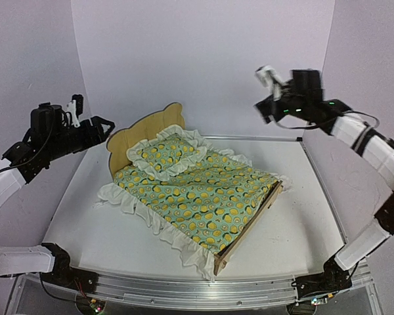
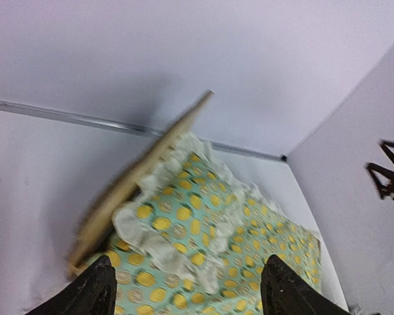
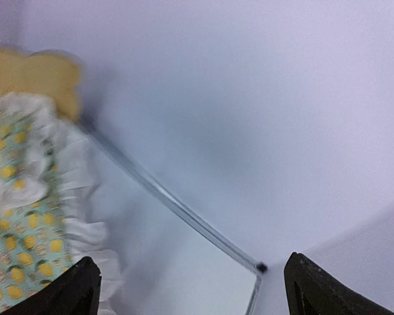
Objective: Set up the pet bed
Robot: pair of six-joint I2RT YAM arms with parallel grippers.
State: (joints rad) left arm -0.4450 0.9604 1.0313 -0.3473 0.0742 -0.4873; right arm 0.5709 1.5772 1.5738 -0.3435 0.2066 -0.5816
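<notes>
Left tool (image 2: 188,262) stands wide open, its two dark fingers (image 2: 92,289) well apart with nothing gripped between them. In the top view it hangs above the worktop (image 1: 302,197) at about 9 o'clock from the bed, clear of it and pointing toward the headboard.

Right tool (image 3: 190,259) is likewise spread fully apart and holds nothing; its fingers (image 3: 315,289) frame only the back wall and the far corner of the worktop. In the top view it is raised high at about 2 o'clock from the bed, well apart from it.

Pet bed (image 1: 139,134) sits at the middle of the worktop, set diagonally: the curved plywood headboard is at the 11 o'clock end and the low foot rail (image 1: 249,226) at the 5 o'clock end. Frame rests flat on the surface.

Lemon-print blanket (image 1: 203,197) is spread over the whole top of the bed, from the headboard to the foot rail. Its white ruffle hangs over the 7 o'clock side and lies on the worktop; more ruffle shows along the 1 o'clock side.

Matching ruffled pillow (image 1: 165,154) lies on top of the blanket at the head end, touching the headboard. Left wrist view confirms the pillow just beside the headboard, though that view is blurred.
</notes>
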